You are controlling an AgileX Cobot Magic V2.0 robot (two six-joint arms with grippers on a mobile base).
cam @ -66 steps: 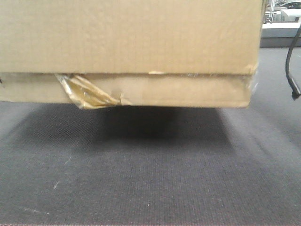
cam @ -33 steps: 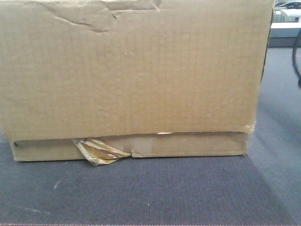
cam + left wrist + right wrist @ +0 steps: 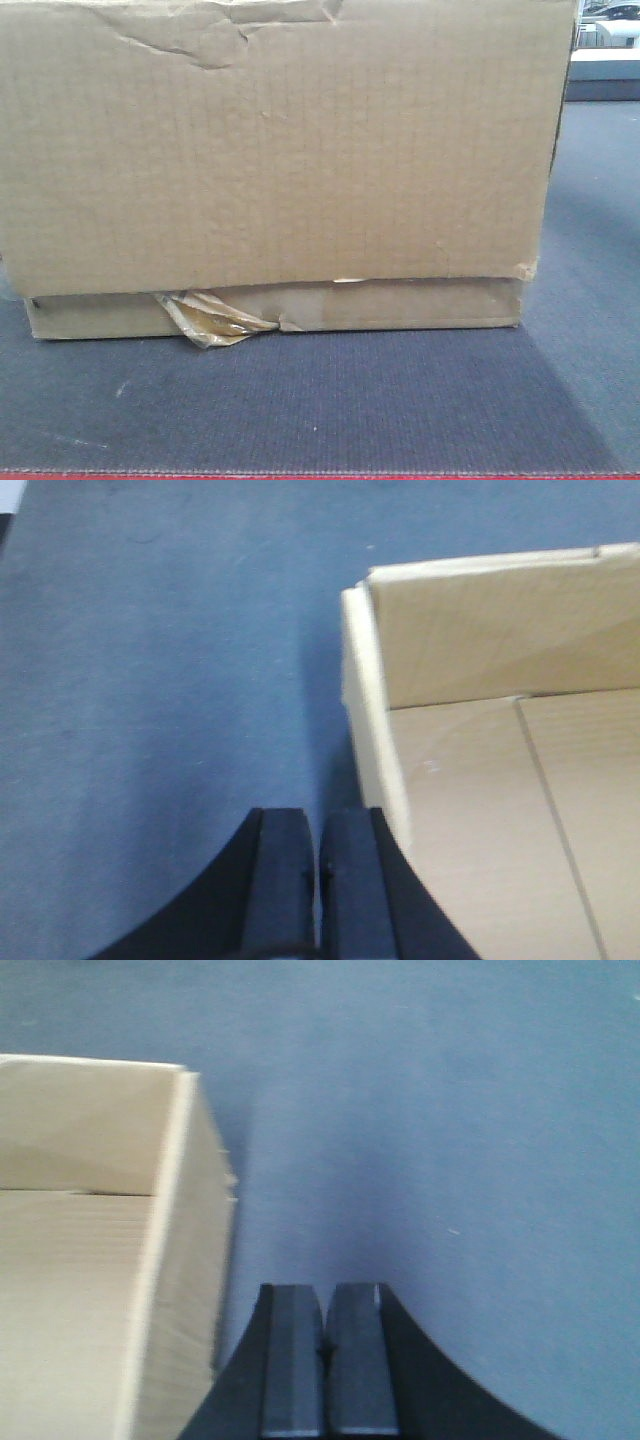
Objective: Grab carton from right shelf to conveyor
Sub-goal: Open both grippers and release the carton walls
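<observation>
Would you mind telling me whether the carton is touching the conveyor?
Touching. The front view shows the carton sitting flat on the conveyor, its bottom edge meeting it with no gap or shadow beneath.

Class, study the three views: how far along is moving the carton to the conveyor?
Done: the carton sits flat on the conveyor, with no gap beneath it. In hand: the left pincer and right pincer are shut and empty, flanking the carton. Left: probably only backing both away.
</observation>
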